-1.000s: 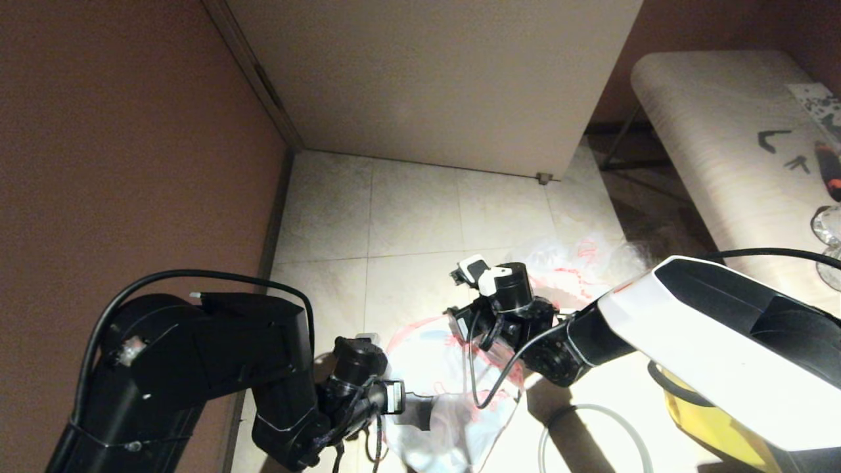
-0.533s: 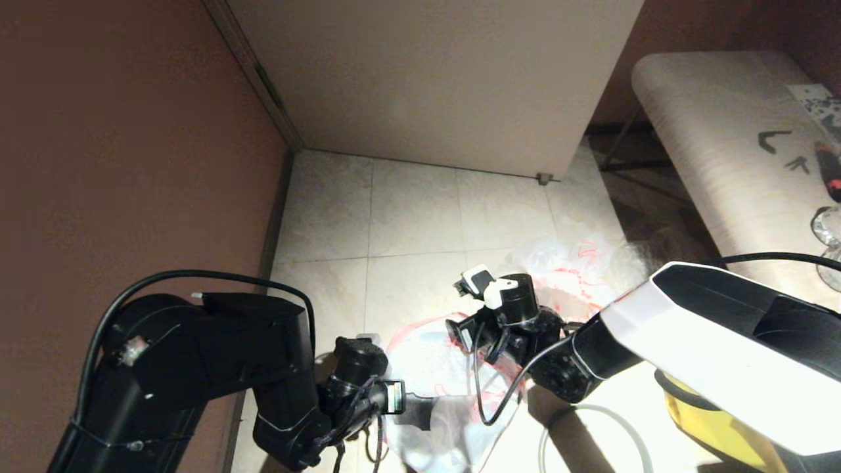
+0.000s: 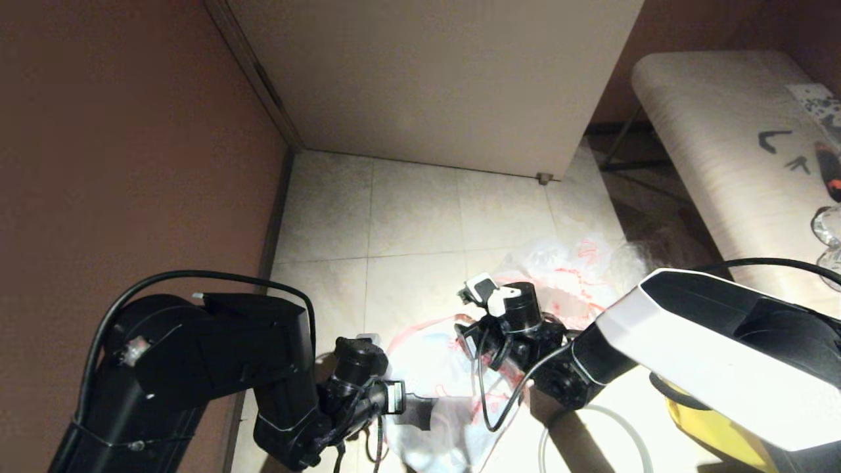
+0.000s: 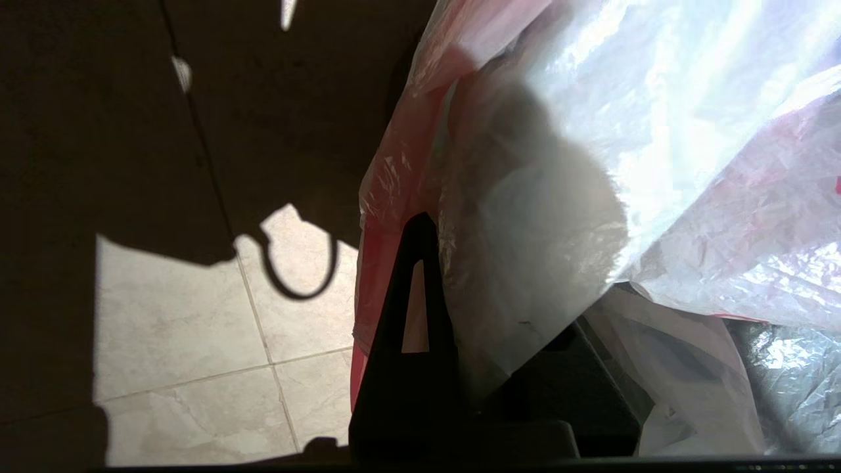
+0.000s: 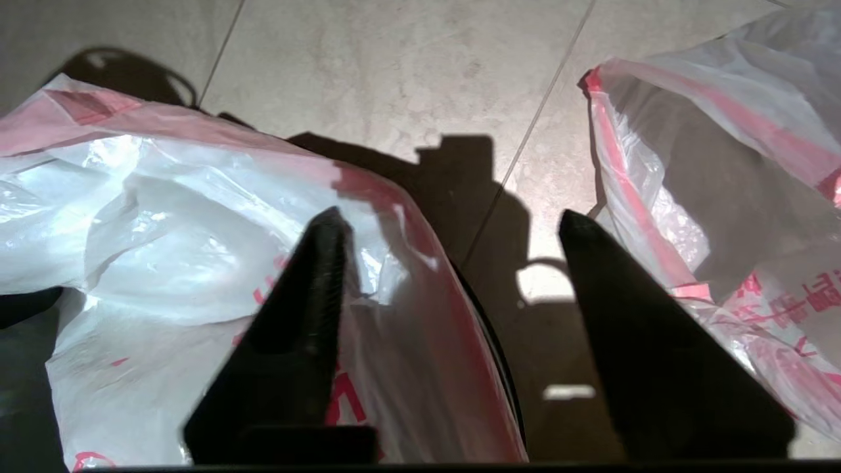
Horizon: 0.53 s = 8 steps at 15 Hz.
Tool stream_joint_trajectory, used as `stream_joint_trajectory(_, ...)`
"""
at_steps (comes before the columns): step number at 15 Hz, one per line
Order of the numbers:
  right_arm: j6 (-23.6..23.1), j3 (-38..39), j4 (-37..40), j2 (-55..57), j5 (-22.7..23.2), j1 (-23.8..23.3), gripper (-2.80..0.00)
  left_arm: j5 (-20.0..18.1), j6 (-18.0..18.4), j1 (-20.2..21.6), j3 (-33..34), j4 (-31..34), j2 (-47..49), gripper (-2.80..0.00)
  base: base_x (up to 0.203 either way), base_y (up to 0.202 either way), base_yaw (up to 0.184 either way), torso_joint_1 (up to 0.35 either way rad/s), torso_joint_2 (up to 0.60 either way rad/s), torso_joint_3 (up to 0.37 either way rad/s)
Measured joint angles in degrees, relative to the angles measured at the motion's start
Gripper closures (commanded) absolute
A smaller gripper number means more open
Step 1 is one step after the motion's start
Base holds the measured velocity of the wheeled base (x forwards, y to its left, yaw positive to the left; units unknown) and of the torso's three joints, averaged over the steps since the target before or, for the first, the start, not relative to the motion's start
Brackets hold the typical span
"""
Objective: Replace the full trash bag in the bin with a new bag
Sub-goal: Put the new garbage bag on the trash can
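While left claw point(image 4: 420, 263) grips bag point(image 4: 591, 164), right claw point(image 5: 453, 243) gapes.

Left hand point(image 4: 433, 276) pinches the new bag point(image 4: 591, 164).

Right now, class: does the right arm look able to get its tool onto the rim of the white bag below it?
Probably yes: the right tool is open, one finger inside the bag's rim, the other outside, the rim between.
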Motion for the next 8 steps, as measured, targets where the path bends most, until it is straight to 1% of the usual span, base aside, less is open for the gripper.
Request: stream_joint_trajectory(8, 0.39, -0.11, -0.33, -0.14, 0.13, 0.07, 0.0, 0.45, 0.0, 0.0, -0.13, 0.05, 0.18, 0.0, 0.0, 0.0, 0.0, 0.0, 0.0, 0.0)
